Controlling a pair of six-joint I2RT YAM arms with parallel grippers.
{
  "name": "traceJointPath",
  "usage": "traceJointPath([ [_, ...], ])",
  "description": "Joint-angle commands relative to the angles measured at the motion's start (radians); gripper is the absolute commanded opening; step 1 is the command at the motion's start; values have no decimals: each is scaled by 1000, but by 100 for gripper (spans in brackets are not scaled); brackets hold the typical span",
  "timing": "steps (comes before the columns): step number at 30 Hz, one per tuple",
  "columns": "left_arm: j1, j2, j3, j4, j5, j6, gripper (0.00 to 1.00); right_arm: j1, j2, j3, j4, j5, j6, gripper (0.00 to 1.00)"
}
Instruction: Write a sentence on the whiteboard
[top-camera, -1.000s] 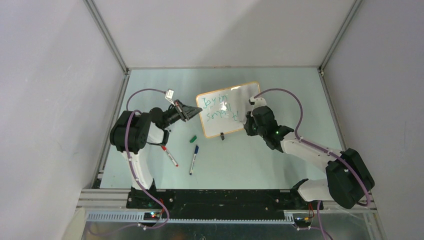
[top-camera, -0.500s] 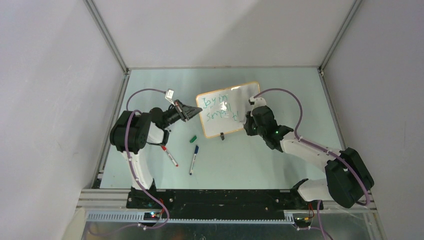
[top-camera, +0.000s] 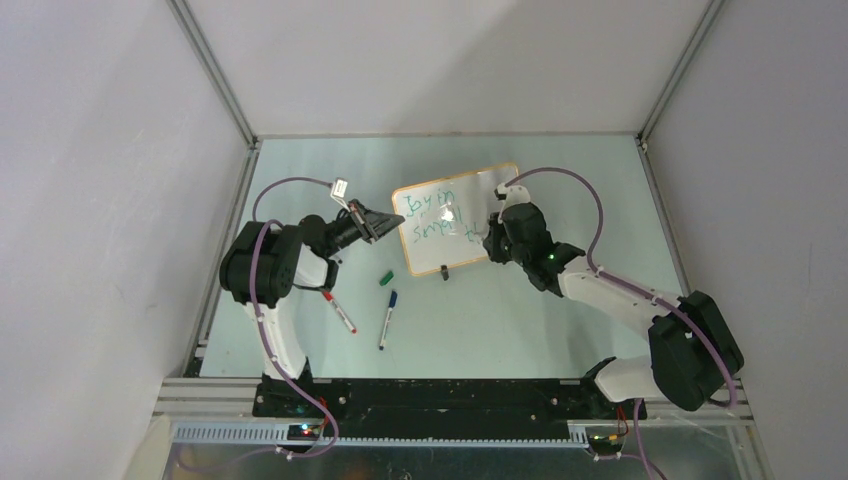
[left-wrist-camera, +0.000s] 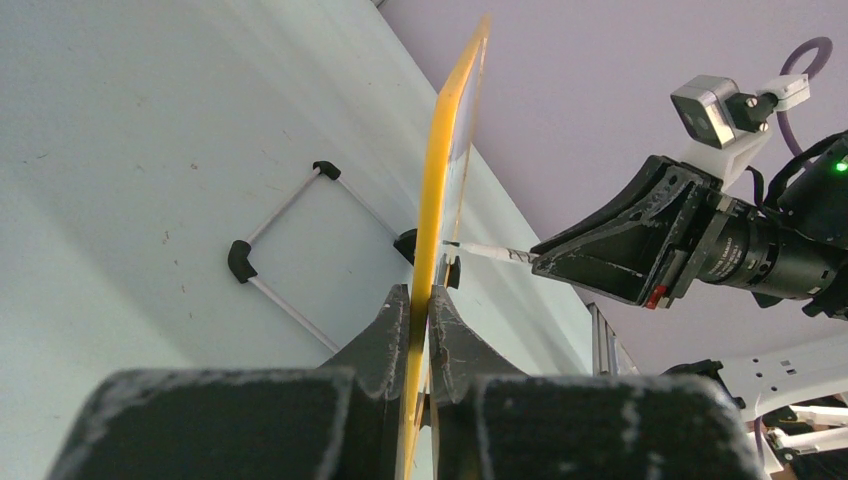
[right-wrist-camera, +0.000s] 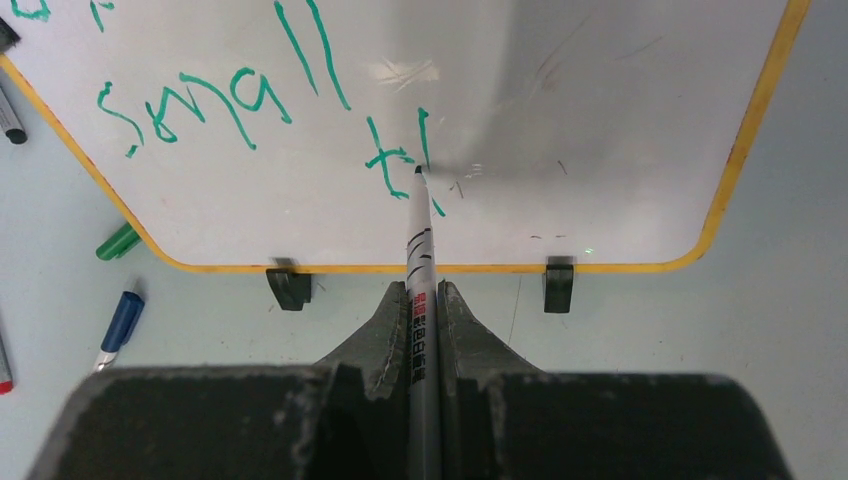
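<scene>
The right pincer (right-wrist-camera: 422, 292), clamped on a thin white marker (right-wrist-camera: 420, 240), has moved up the orange-framed white whiteboard (right-wrist-camera: 620, 90); the green handwritten sentence (right-wrist-camera: 230, 100) continues after "t". The left pincer (left-wrist-camera: 420, 305) clamps the frame.

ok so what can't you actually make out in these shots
- Top view: the sentence is small with glare on it, and the right gripper covers its end.
- Left wrist: the whiteboard is edge-on, writing face hidden.
- Right wrist: the first line is cut off by the top edge.
</scene>
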Motion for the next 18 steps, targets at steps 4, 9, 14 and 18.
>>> traceJointPath([
  [4, -9, -40, 1, 48, 24, -1, 0, -14, 11, 59, 14, -1, -6, 0],
  [9, -10, -39, 1, 49, 23, -1, 0, -19, 13, 60, 9, 1, -5, 0],
  [14, -9, -40, 1, 49, 25, -1, 0, -18, 16, 59, -17, 3, 3, 0],
  [18, -9, -40, 1, 48, 24, -1, 0, -15, 14, 40, -19, 2, 8, 0],
])
